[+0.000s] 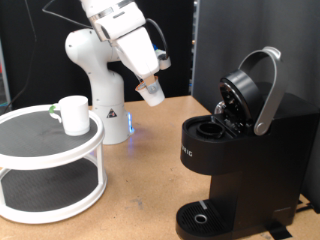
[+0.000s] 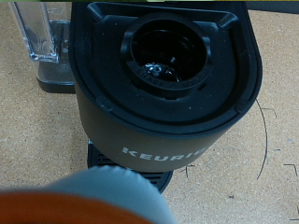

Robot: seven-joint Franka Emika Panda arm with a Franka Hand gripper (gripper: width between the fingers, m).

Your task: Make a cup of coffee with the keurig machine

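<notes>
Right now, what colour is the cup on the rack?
White cup; clearest in the exterior view.

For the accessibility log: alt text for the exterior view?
A black keurig machine stands on a wooden table with its lid raised and pod chamber open, while the white arm's gripper hangs above the table beside it. At the view's left, a white cup sits on a two-tier round stand.

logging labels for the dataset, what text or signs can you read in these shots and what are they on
"KEURIG": raised letters on the front of the keurig machine, wrist view.
Small marking on the machine's front, exterior view: too small to read.
Triangular sign on the robot base: too blurred to read.
No text on the cup.
</notes>
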